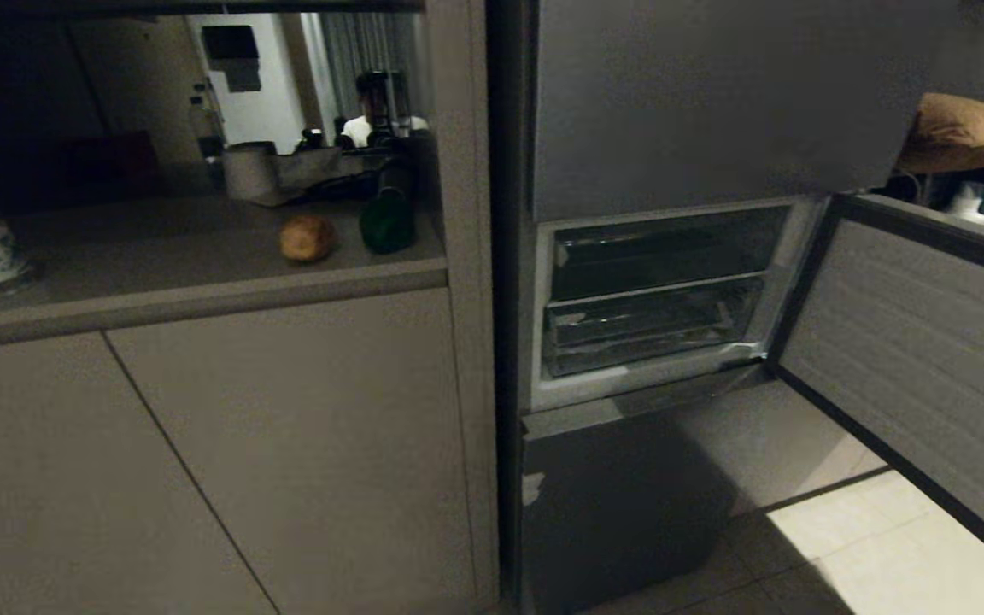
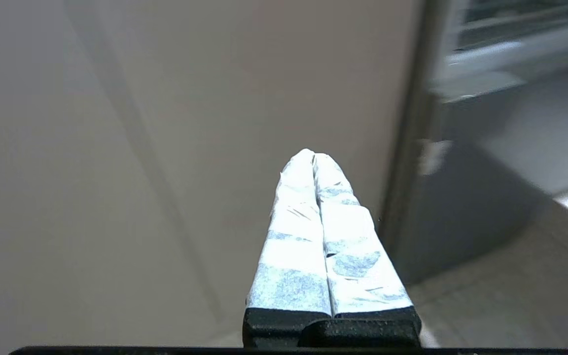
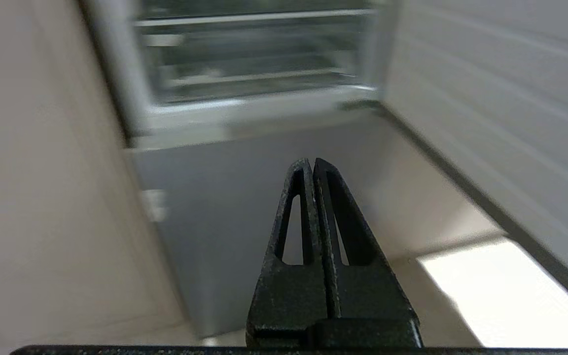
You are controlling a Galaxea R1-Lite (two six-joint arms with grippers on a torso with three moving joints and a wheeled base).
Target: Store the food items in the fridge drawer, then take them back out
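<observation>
Left gripper (image 2: 313, 160) — closed, empty; right gripper (image 3: 312, 162) likewise. Potato (image 1: 307, 237) and pepper (image 1: 387, 224) on desk (image 1: 202, 295), well above both. Drawer (image 1: 646, 329) unopened — risk: closed fingers knock the potato rolling.

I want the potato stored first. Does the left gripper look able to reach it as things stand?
Probably not yet. The left gripper is shut and low before the cabinet door, while the potato sits up on the counter. Nothing blocks it there.
</observation>
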